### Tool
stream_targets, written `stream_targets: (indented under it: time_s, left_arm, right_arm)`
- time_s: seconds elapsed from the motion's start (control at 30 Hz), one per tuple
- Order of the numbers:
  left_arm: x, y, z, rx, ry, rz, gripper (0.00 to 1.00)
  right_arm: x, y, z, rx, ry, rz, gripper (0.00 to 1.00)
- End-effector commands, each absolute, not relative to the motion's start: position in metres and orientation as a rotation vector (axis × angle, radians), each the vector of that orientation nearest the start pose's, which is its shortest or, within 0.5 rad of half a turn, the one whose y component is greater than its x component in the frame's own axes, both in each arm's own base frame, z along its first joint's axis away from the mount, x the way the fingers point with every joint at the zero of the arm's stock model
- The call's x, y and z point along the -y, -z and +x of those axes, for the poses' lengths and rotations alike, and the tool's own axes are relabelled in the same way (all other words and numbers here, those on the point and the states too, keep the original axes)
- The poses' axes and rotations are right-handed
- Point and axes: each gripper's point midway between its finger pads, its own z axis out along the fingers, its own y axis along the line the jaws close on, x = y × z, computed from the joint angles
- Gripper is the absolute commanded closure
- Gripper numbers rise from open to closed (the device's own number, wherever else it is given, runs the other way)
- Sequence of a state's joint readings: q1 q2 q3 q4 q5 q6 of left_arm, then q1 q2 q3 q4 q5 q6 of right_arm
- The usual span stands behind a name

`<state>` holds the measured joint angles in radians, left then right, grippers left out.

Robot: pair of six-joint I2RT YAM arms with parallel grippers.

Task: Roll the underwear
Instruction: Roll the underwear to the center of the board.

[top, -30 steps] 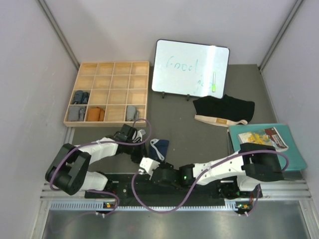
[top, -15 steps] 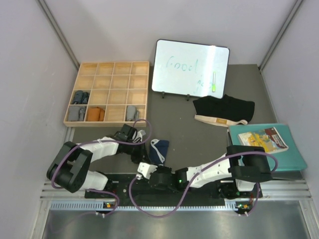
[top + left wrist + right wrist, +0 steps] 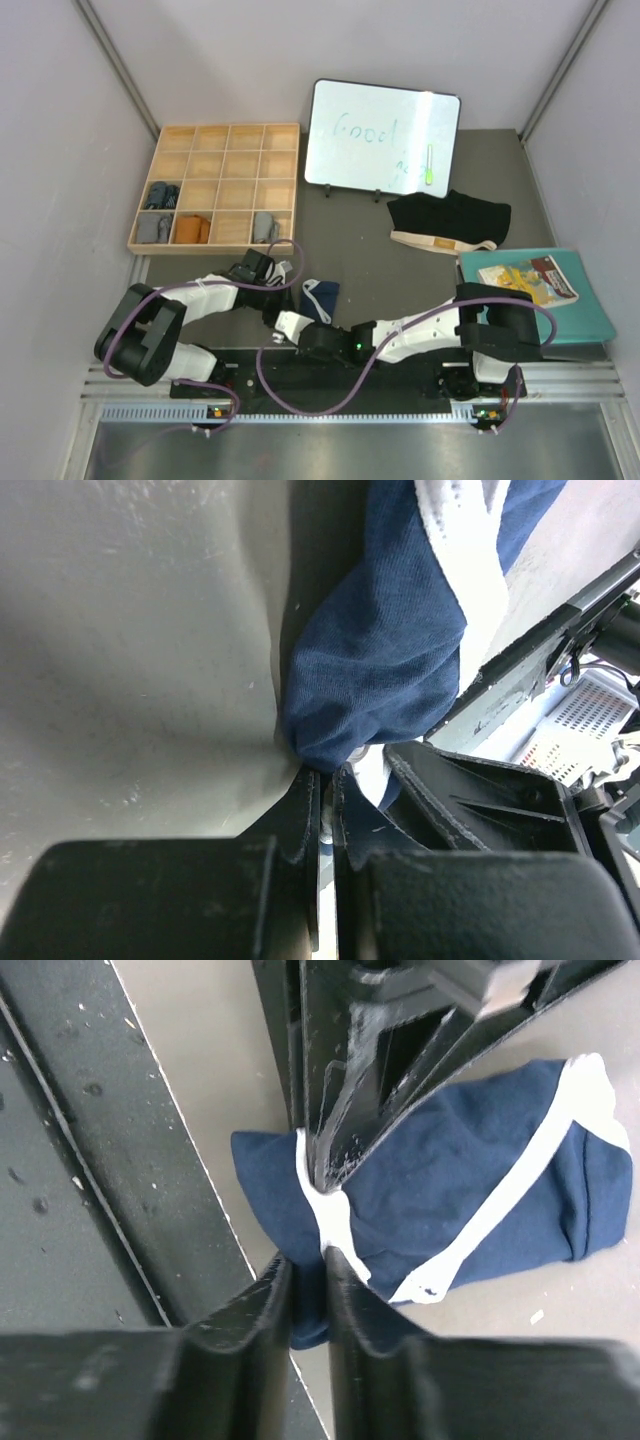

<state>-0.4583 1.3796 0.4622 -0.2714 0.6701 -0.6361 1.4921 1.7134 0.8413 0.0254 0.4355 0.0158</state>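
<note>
Grey tabletop (image 3: 380, 270), enclosed by pale walls, carries the work; left gripper (image 3: 322, 775) is closed, pinching a corner of the navy underwear (image 3: 390, 650); right gripper (image 3: 310, 1282) has its jaws set narrow on the near edge of the same bundle, with white trim running between them; wrist views show both pinches and the bunched cloth lying beside the black rail (image 3: 70, 1160); overhead view hides the fingertips under the wrists, yet places the bundle at the near edge, between the arms; black underwear (image 3: 450, 222) with beige waistband lies flat, well apart to the right; wooden divided tray (image 3: 215, 127) at far left holds rolled cloths (image 3: 155, 229) in its near compartments; whiteboard (image 3: 383, 137) stands behind; teal folder (image 3: 590, 310) bears a booklet (image 3: 527, 278).
</note>
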Motion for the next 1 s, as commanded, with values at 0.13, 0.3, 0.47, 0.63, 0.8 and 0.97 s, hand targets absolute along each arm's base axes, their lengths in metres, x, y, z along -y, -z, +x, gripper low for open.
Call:
stream_targets:
  time_s: [0.13,0.3,0.47,0.63,0.8,0.97]
  left_arm:
    - [0.214,-0.039,0.138,-2.868,1.25,-0.02,0.82]
    - [0.206,-0.046,0.151,-2.79,1.219,-0.104,0.5]
    - [0.193,-0.055,0.162,-2.699,1.148,-0.177,0.43]
    - [0.193,-0.068,0.174,-2.57,1.14,-0.121,0.45]
    - [0.208,-0.093,0.181,-2.349,1.287,0.002,0.49]
    - [0.216,-0.101,0.176,-2.233,1.369,0.055,0.49]
  right_arm:
    - [-0.373,-0.002,0.063,-2.044,-0.518,-1.616,1.0]
    - [-0.372,-0.015,0.072,-2.189,-0.718,-1.529,1.0]
    - [-0.37,-0.027,0.078,-2.285,-0.953,-1.495,1.0]
    - [-0.37,-0.042,0.097,-2.352,-1.185,-1.407,1.0]
    - [-0.367,-0.045,0.115,-2.429,-1.35,-1.316,1.0]
    - [-0.364,-0.046,0.137,-2.476,-1.46,-1.234,1.0]
